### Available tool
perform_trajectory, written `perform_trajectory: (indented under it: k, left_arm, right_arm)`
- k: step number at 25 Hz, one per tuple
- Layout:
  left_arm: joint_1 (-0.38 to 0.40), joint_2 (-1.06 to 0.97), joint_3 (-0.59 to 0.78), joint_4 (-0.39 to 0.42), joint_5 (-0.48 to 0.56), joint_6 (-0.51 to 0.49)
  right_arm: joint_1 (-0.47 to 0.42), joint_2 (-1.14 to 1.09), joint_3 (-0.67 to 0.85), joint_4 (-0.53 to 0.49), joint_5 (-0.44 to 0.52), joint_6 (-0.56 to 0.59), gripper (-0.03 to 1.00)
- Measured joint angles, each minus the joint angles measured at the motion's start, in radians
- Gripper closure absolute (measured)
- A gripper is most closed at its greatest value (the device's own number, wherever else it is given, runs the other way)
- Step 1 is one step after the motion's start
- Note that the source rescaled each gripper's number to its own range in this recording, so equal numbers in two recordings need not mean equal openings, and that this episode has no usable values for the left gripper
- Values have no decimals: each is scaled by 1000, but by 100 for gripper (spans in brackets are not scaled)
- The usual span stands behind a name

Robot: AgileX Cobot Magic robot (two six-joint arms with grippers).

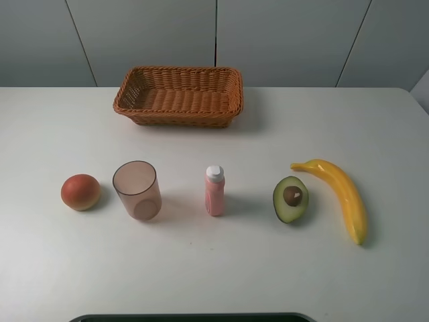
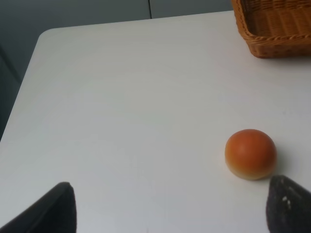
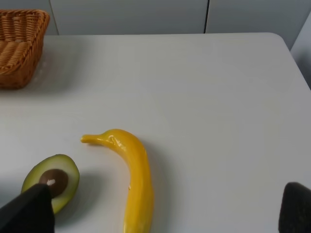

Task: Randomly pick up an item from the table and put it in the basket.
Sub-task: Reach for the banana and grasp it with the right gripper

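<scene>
The yellow banana (image 1: 338, 194) lies on the white table (image 1: 214, 268) at the right, next to the halved avocado (image 1: 290, 198). It also shows in the right wrist view (image 3: 133, 174), between my right gripper's (image 3: 163, 213) wide-apart dark fingers (image 3: 29, 213), well beyond them. The wicker basket (image 1: 178, 95) stands empty at the back middle; its corner shows in the left wrist view (image 2: 272, 24) and the right wrist view (image 3: 19, 46). My left gripper (image 2: 170, 208) is open and empty, its fingers (image 2: 48, 211) high over the table. Neither arm shows in the high view.
In a row across the table stand the red-orange fruit (image 1: 80, 192), a translucent pinkish cup (image 1: 137, 190) and a small pink bottle with a white cap (image 1: 214, 191). The avocado also shows in the right wrist view (image 3: 51, 179). A dark edge (image 1: 194, 317) runs along the table's front.
</scene>
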Motion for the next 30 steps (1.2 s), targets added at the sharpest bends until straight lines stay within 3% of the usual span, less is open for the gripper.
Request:
perform_trajectory:
  k: [21,26,30]
  left_arm:
    - [0,0,0,0,0,0]
    - [0,0,0,0,0,0]
    - [0,0,0,0,0,0]
  right_arm:
    - [0,2,-2,0,0,0,-3]
    - [0,221,-104,2,37,-10,-3]
    - [0,501,-238,4,42,-86,-3]
